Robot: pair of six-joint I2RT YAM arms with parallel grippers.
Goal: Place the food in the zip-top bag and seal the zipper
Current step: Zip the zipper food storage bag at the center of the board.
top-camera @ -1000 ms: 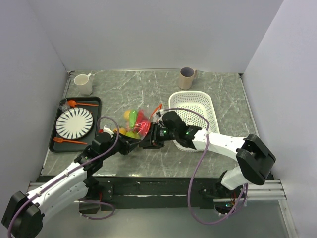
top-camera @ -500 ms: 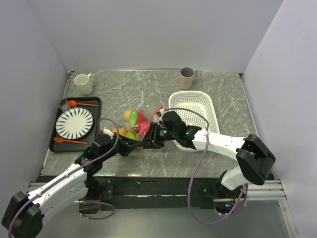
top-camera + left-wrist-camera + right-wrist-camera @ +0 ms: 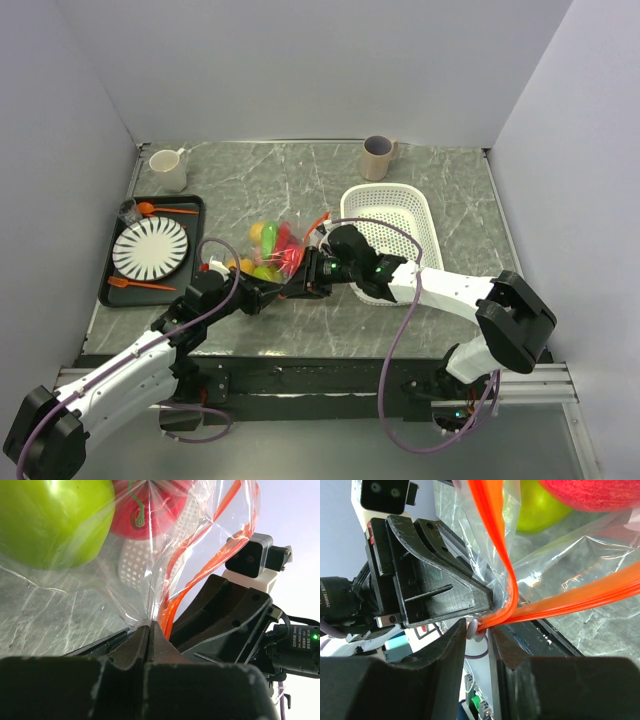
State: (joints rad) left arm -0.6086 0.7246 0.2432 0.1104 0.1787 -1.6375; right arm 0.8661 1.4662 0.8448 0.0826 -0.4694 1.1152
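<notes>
The clear zip-top bag [image 3: 277, 250] lies at the table's middle with the food [image 3: 264, 236] inside. The left wrist view shows a green fruit [image 3: 50, 520] and a red one [image 3: 150, 507] through the plastic. My left gripper [image 3: 150, 624] is shut on the bag's clear corner, at the near edge of the bag [image 3: 270, 292]. My right gripper [image 3: 477, 628] meets it from the right [image 3: 302, 280]. Its jaws are closing on the small white slider [image 3: 474, 630] at the end of the orange-red zipper [image 3: 560, 600]. The two strips of the zipper part just beyond the slider.
A white perforated basket [image 3: 402, 215] stands right of the bag, under my right arm. At the left, a black tray [image 3: 196, 204] holds a striped plate [image 3: 150, 248] and orange spoons. A white mug [image 3: 168, 168] and a beige cup [image 3: 378, 157] stand at the back.
The left wrist has not moved. The bag, the food and the right arm look the same.
</notes>
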